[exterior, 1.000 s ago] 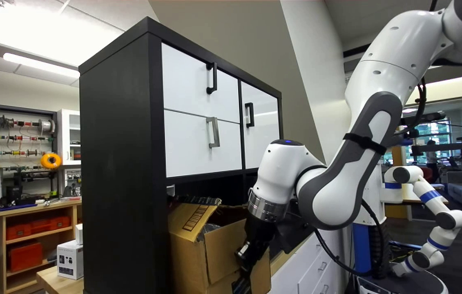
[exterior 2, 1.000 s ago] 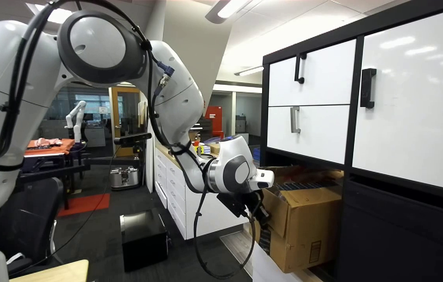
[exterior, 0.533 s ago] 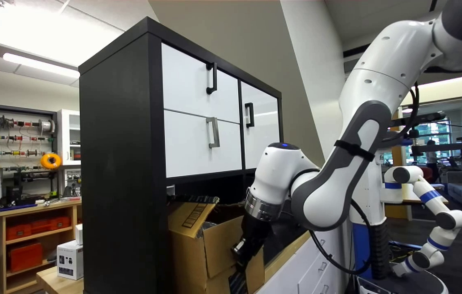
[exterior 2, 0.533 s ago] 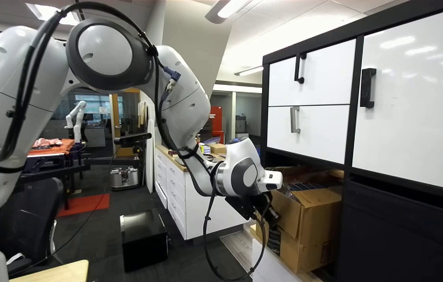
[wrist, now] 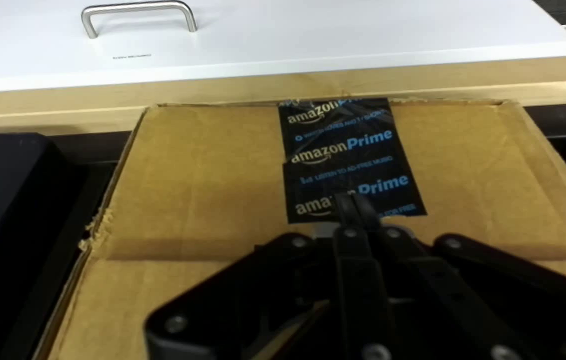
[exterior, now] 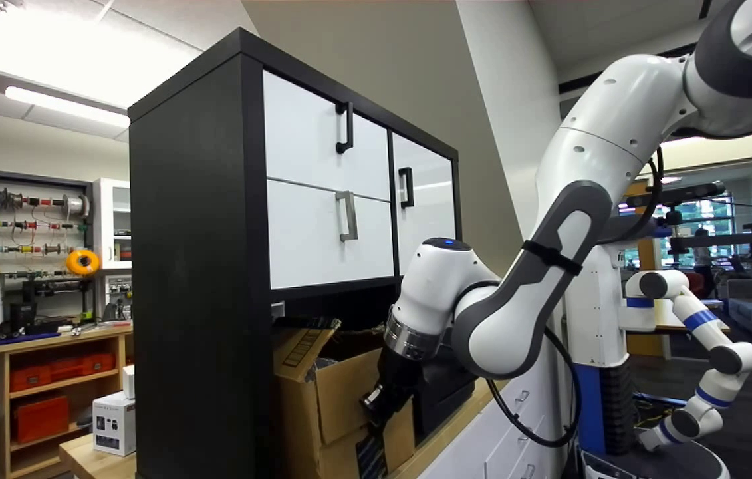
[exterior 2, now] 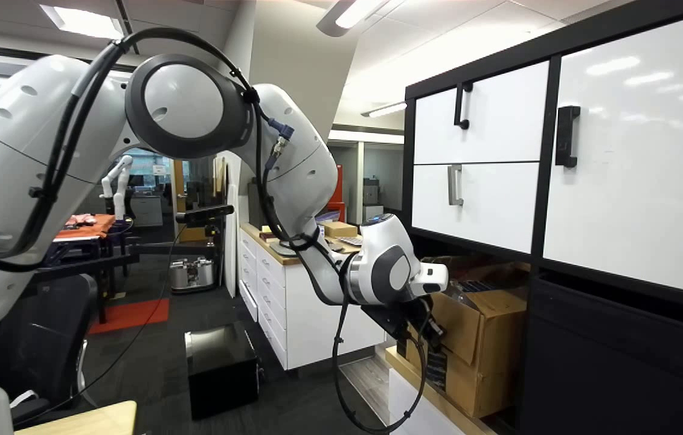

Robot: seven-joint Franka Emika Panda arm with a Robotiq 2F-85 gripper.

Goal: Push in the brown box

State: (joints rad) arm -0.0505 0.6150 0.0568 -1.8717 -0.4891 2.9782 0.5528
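The brown box (exterior: 344, 407) is a tan corrugated carton with bent, loose top flaps. It sits in the open lower compartment of the black cabinet (exterior: 197, 266), and shows in both exterior views (exterior 2: 494, 357). In the wrist view its front face (wrist: 202, 170) fills the middle, with a strip of black tape (wrist: 340, 150). My gripper (wrist: 355, 204) is shut and empty, fingertips together over the lower part of the tape. They appear to press on the face; exact contact is hard to tell. The gripper also shows at the box front in both exterior views (exterior: 376, 420) (exterior 2: 436, 339).
A wooden ledge (exterior: 445, 436) runs before the box, above white drawers (exterior: 505, 432). A black bin (exterior: 442, 399) stands beside the box. A black cabinet upright (exterior 2: 534, 338) is on its other side. White doors with handles (exterior 2: 480, 205) hang above.
My shut gripper has moved toward the cabinet. The brown box has slid deeper into the compartment with it, and more of the wooden ledge shows in front of it.
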